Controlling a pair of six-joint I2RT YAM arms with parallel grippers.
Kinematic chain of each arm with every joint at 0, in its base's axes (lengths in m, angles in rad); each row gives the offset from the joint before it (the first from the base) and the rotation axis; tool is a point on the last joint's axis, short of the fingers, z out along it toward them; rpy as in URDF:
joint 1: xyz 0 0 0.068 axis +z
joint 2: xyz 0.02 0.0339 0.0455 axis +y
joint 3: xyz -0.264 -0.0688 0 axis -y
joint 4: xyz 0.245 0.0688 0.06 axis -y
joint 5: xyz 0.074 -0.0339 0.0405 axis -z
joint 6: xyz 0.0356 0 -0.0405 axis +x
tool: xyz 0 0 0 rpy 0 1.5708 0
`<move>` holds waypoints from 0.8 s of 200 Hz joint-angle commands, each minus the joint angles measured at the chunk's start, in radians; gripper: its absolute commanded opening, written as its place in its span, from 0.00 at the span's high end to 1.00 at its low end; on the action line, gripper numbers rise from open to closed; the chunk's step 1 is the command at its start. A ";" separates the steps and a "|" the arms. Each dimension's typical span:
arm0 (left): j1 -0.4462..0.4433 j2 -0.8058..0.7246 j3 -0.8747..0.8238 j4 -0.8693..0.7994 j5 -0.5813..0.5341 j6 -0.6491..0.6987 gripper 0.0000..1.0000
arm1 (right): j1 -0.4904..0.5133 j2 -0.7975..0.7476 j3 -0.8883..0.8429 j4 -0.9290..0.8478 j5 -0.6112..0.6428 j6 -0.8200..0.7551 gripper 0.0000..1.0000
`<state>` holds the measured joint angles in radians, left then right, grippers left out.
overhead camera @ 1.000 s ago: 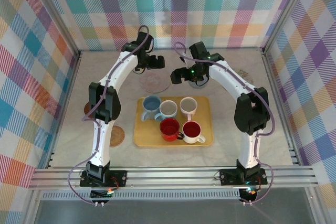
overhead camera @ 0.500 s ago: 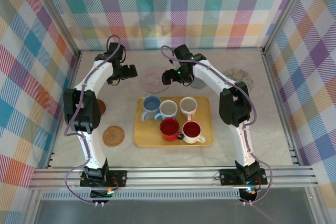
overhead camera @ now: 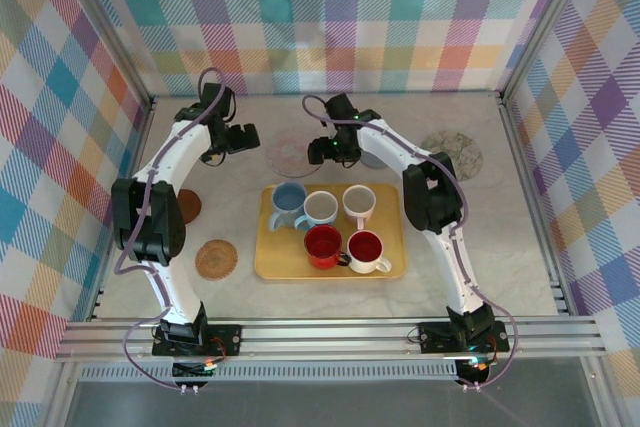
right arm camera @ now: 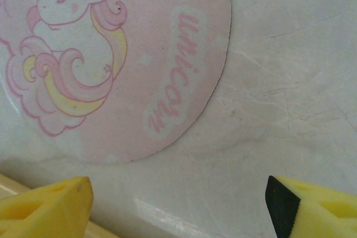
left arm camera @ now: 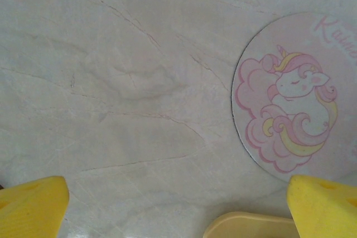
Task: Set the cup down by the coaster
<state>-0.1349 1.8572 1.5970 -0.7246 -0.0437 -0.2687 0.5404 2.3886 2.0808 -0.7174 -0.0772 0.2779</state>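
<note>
Arcs the left arm and right arm up the sides of the pale marbled table, elbows out, wrists turned inward and tipped down at the far end. Hangs the left gripper just left of the round pink unicorn-print coaster, yellow fingers spread wide over bare tabletop. Sets the right gripper at the coaster's right edge, likewise wide apart and empty. Has the small grey disc lying just right of the coaster, partly hidden by the right arm, beyond the yellow wooden tray of five mugs.
</note>
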 commanded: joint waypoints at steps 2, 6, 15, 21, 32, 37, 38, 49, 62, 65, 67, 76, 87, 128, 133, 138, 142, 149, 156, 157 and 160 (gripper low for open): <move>-0.002 -0.041 -0.028 -0.004 -0.007 0.019 0.00 | 0.014 0.055 0.077 0.020 0.017 0.014 0.19; -0.002 -0.042 -0.030 -0.005 -0.007 0.019 0.00 | 0.015 0.063 0.086 0.021 0.019 0.011 0.20; -0.002 -0.045 -0.035 -0.008 -0.007 0.019 0.00 | 0.018 0.080 0.101 0.023 0.020 0.008 0.20; -0.002 -0.047 -0.037 -0.010 -0.007 0.019 0.00 | 0.020 0.090 0.112 0.026 0.020 0.003 0.20; -0.003 -0.049 -0.038 -0.012 -0.010 0.020 0.00 | 0.024 0.109 0.133 0.025 0.016 -0.006 0.20; -0.002 -0.050 -0.037 -0.013 -0.012 0.021 0.00 | 0.026 0.117 0.142 0.023 0.016 -0.009 0.21; -0.002 -0.050 -0.037 -0.013 -0.013 0.020 0.00 | 0.027 0.120 0.145 0.022 0.016 -0.011 0.21; -0.002 -0.049 -0.035 -0.015 -0.016 0.020 0.00 | 0.029 0.134 0.162 0.016 0.016 -0.015 0.22; -0.002 -0.047 -0.031 -0.016 -0.020 0.021 0.00 | 0.030 0.153 0.183 0.002 0.015 -0.020 0.23; -0.002 -0.046 -0.029 -0.016 -0.022 0.019 0.00 | 0.030 0.158 0.188 -0.002 0.014 -0.020 0.24; -0.002 -0.046 -0.028 -0.016 -0.023 0.019 0.00 | 0.030 0.161 0.192 -0.005 0.014 -0.021 0.24; -0.002 -0.046 -0.027 -0.016 -0.024 0.016 0.00 | 0.033 0.173 0.209 -0.018 0.013 -0.027 0.25; -0.002 -0.046 -0.027 -0.012 -0.022 0.013 0.00 | 0.036 0.189 0.225 -0.031 0.014 -0.036 0.26; -0.002 -0.041 -0.032 -0.018 -0.026 0.015 0.00 | 0.045 0.230 0.259 -0.084 0.033 -0.052 0.32; -0.002 -0.041 -0.033 -0.018 -0.026 0.014 0.00 | 0.045 0.235 0.265 -0.099 0.049 -0.050 0.33; -0.002 -0.040 -0.035 -0.018 -0.026 0.013 0.00 | 0.047 0.239 0.271 -0.117 0.075 -0.044 0.35; -0.002 -0.039 -0.035 -0.018 -0.027 0.015 0.00 | 0.048 0.241 0.274 -0.127 0.097 -0.038 0.36; -0.002 -0.038 -0.035 -0.018 -0.030 0.016 0.00 | 0.049 0.242 0.273 -0.140 0.126 -0.039 0.40; -0.002 -0.036 -0.035 -0.018 -0.031 0.016 0.00 | 0.050 0.245 0.274 -0.152 0.151 -0.041 0.42; -0.002 -0.036 -0.035 -0.018 -0.030 0.016 0.00 | 0.050 0.245 0.274 -0.154 0.155 -0.042 0.42; -0.001 -0.035 -0.035 -0.018 -0.030 0.016 0.00 | 0.051 0.246 0.274 -0.159 0.163 -0.045 0.42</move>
<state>-0.1349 1.8442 1.5673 -0.7300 -0.0551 -0.2649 0.5755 2.5881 2.3383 -0.7670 -0.0025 0.2436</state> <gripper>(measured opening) 0.996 0.598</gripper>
